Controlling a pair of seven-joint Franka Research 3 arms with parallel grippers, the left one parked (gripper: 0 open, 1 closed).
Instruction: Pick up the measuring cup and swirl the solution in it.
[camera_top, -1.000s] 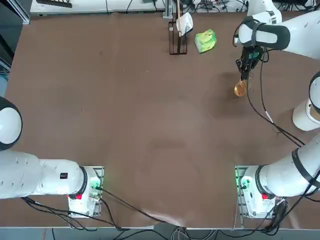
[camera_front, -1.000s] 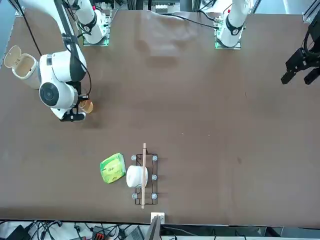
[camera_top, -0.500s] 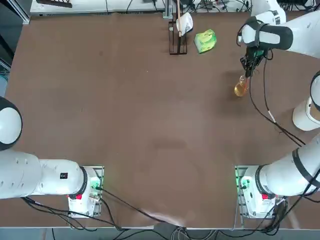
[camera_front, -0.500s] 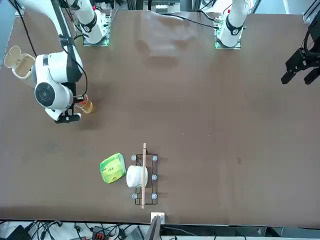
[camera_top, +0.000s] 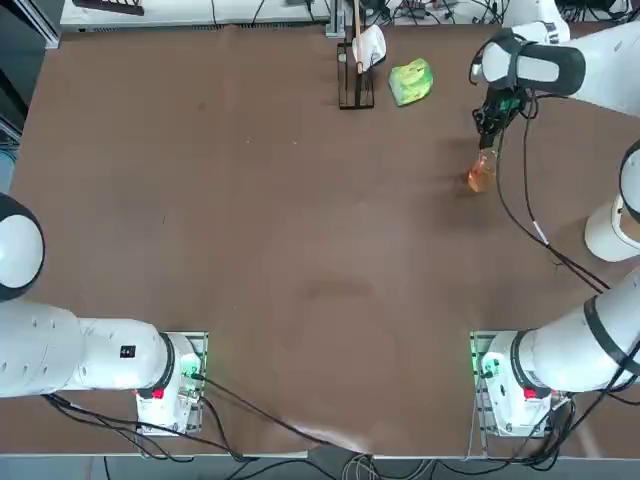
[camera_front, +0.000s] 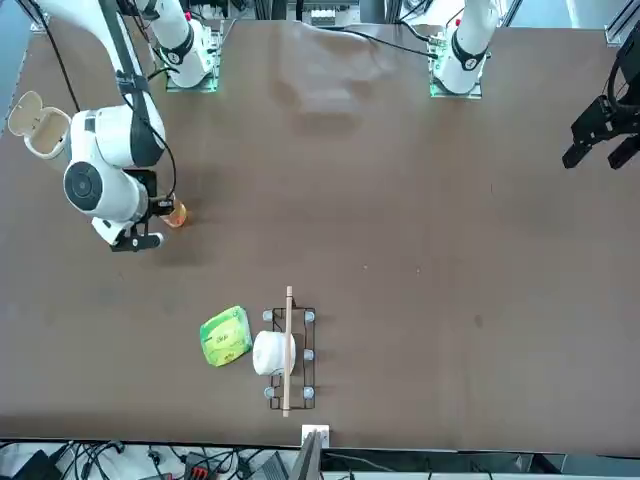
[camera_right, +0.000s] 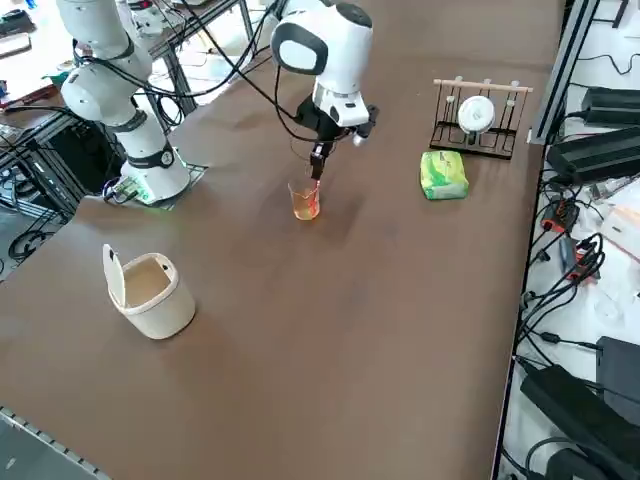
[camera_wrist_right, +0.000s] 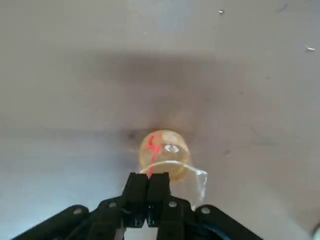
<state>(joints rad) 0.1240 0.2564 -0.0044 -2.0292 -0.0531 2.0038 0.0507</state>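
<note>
From here, the right gripper (camera_right: 316, 175) is pressed nearly together with the measuring cup's (camera_right: 303, 197) thin wall pinched at the tips, and the cup stands just under it on the right part of the table (camera_right: 350, 330), well apart from the lidded white bin (camera_right: 158, 305) and the green bag (camera_right: 443, 176). Orange solution (camera_wrist_right: 176, 149) is in the cup, so grasp done but the cup still rests on the table. I'd call it the swirl stage; can't tell how much swirling is left, just keep loops small so nothing slops over the rim.
</note>
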